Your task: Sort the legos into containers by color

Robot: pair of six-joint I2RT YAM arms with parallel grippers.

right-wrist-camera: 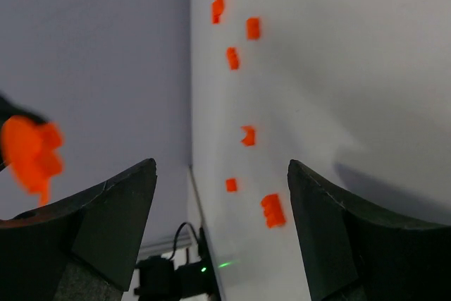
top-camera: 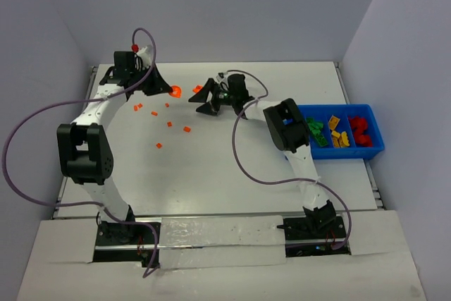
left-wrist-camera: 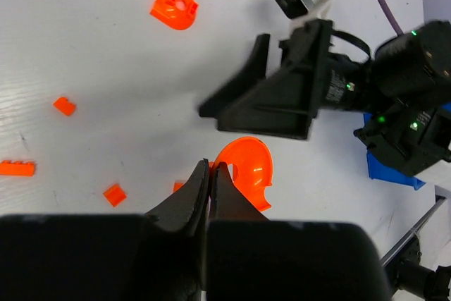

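Several tiny orange legos [top-camera: 187, 130] scattered; round orange lego [left-wrist-camera: 248, 173] thin-walled, cup-like.

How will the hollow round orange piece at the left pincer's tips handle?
Likely light and stiff: the round orange piece looks like thin-walled hard plastic. The left pincer seems to pinch only its rim, so it may pivot or slip. Its curved wall could roll if dropped.

The left gripper [top-camera: 169, 90] pinched a round orange plastic lego [top-camera: 176, 91] at its fingertips. Facing them, the right gripper [top-camera: 199, 101] stood wide open. Small orange plastic bricks [top-camera: 170, 124] lay scattered beneath both sets of fingers. A shallow bright-blue plastic bin [top-camera: 352, 151] sat well behind the right fingers.
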